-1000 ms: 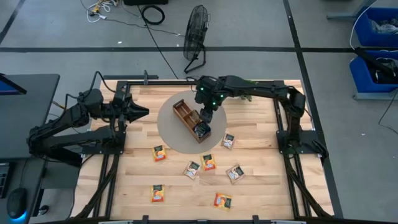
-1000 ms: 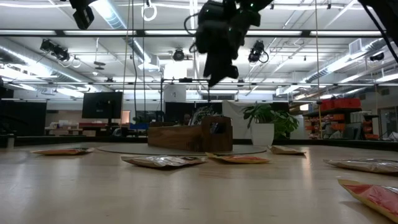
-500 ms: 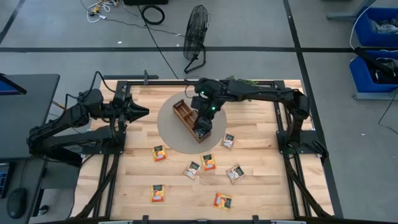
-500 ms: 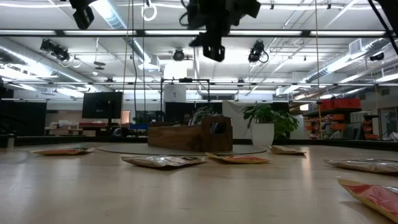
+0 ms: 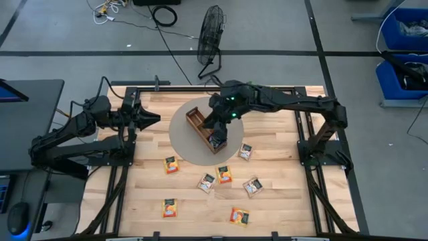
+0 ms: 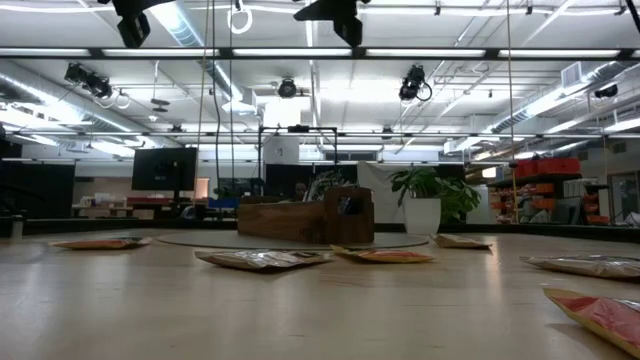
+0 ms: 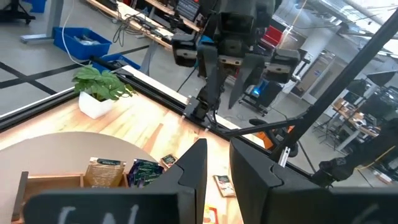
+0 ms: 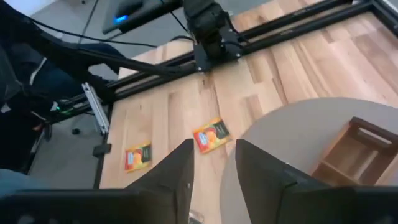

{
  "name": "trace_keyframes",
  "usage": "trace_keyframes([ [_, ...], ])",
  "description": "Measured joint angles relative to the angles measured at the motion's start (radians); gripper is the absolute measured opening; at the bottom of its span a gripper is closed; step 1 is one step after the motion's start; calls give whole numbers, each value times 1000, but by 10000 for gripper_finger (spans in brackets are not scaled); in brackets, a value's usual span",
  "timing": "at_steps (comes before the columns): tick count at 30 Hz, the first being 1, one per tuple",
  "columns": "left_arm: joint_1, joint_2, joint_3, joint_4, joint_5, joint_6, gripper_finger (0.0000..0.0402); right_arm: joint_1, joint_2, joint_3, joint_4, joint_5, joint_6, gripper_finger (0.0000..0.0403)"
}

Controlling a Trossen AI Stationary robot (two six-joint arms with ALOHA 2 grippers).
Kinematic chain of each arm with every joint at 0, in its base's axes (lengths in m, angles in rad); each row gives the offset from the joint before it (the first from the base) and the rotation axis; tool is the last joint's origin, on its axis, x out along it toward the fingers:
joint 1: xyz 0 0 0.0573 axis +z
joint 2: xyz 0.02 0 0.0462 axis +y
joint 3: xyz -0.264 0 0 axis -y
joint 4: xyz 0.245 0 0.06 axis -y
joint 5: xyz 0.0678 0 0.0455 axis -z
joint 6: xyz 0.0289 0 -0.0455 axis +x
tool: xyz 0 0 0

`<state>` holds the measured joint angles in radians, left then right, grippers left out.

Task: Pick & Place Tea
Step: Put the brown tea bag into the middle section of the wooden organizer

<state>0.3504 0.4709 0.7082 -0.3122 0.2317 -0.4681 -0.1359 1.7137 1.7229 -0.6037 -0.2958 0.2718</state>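
Several tea sachets lie flat on the wooden table: orange ones [image 5: 172,165] [image 5: 239,216] and paler ones [image 5: 245,151] [image 5: 252,186]. The brown wooden tray [image 5: 199,120] stands on a round grey mat [image 5: 180,144], with sachets [image 5: 215,140] standing in its near compartment. High above the tray my right gripper [image 8: 214,163] is open with nothing between its fingers and slants down toward the table's left. At the table's left edge my left gripper [image 7: 217,163] points level toward the tray, open by a narrow gap and holding nothing.
A small green plant [image 6: 430,195] in a white pot stands at the table's far edge behind the tray. Black frame rails [image 5: 304,144] run along the table's sides. More sachets [image 5: 206,181] [image 5: 170,207] lie scattered over the near half.
My right gripper has risen well clear of the tray's near compartment, climbing out of the top of the low view. It has tipped from pointing steeply down to a shallower slant. The sachets in the tray have stayed put.
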Motion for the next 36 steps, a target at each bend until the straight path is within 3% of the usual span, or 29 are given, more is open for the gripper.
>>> trace_keyframes([
  [4, 0, 0, 0, 0, -3, -19, 71, 12, -36, 0, 18, 22, 3, 125],
  [9, 0, 0, 0, 0, -6, -26, 71, 49, -82, -31, 88, 169, 14, 125],
  [12, 0, 0, 0, 0, -13, -43, 71, 70, -143, -175, 210, 232, 80, 125],
  [20, 0, 0, 0, -2, -15, -44, 71, 70, -384, -628, 447, 256, 306, 125],
  [29, 0, 0, 0, -15, -18, -48, 71, 49, -660, -998, 439, 326, 472, 125],
  [36, 0, 0, 0, -17, -21, -57, 71, 47, -733, -1225, 353, 303, 504, 125],
])
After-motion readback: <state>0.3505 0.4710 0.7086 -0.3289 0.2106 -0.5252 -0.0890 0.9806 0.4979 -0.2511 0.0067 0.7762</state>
